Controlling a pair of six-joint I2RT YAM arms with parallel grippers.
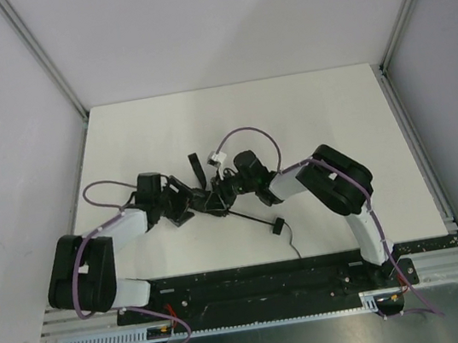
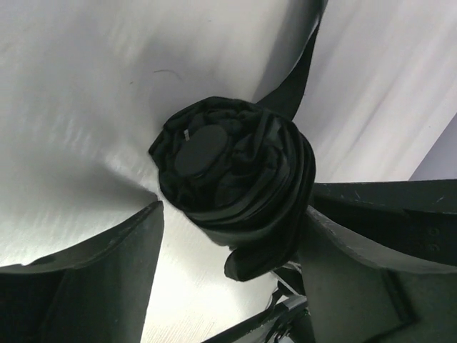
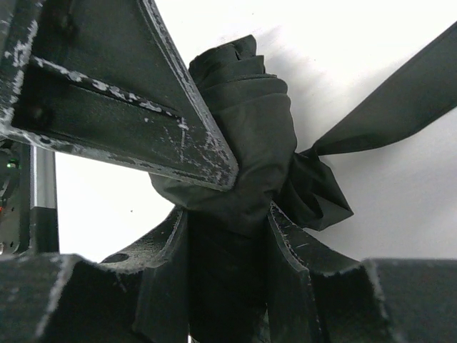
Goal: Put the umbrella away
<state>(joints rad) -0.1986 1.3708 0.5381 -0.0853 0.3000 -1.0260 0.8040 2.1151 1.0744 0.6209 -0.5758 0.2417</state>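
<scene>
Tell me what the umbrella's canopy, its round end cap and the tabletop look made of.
The canopy: thin woven fabric, probably nylon or polyester, matte black; it creases and rolls in soft folds. The end cap: likely hard plastic, smooth with a dull sheen. The tabletop: smooth white surface, perhaps laminate or painted board, unclear which.

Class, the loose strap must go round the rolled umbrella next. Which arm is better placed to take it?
Left, probably: the left gripper stands open, free to take the strap, while the right gripper clamps the umbrella.
</scene>
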